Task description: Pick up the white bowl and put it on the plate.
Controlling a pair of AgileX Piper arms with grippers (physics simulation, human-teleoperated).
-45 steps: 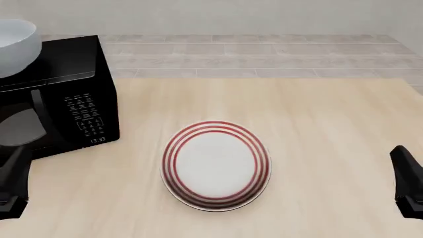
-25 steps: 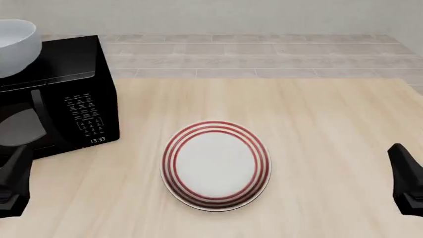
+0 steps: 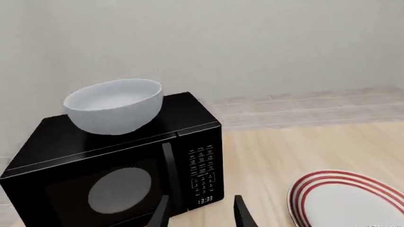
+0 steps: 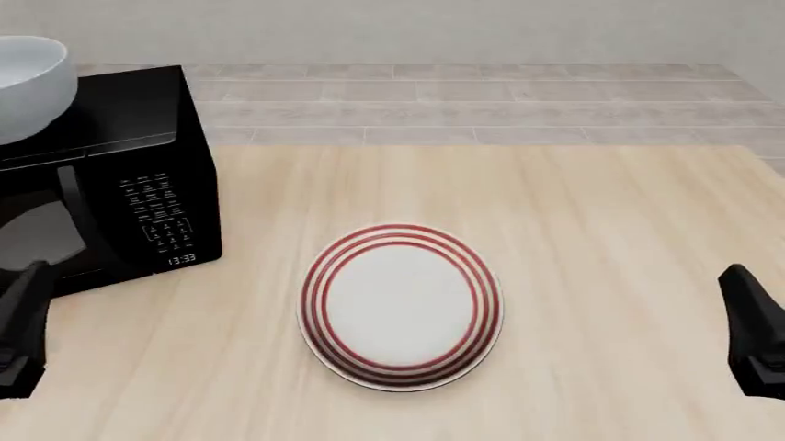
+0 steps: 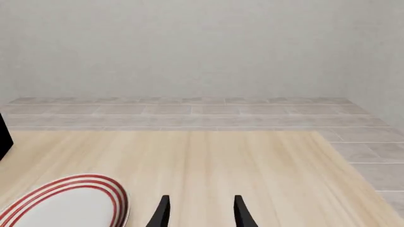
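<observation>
The white bowl (image 4: pixel 22 87) stands upright on top of a black microwave (image 4: pixel 129 175) at the far left. In the left wrist view the bowl (image 3: pixel 117 106) is ahead of and above my left gripper (image 3: pixel 200 216), which is open with nothing between its fingers. The red-ringed plate (image 4: pixel 402 306) lies flat mid-table with nothing on it, and both wrist views catch part of it: plate (image 3: pixel 350 201), plate (image 5: pixel 63 204). At the front left edge is my left gripper (image 4: pixel 25 299). My right gripper (image 4: pixel 744 289), (image 5: pixel 200 213) is open and holds nothing, to the right of the plate.
The microwave (image 3: pixel 126 165) has its door shut, its handle and keypad facing the arms. The table's far edge (image 4: pixel 491 145) meets a tiled floor and a wall. Its right edge (image 5: pixel 331 142) shows in the right wrist view.
My left gripper has shifted slightly toward the left edge of the front view. My right gripper has hardly moved. Bowl and plate are where they were.
</observation>
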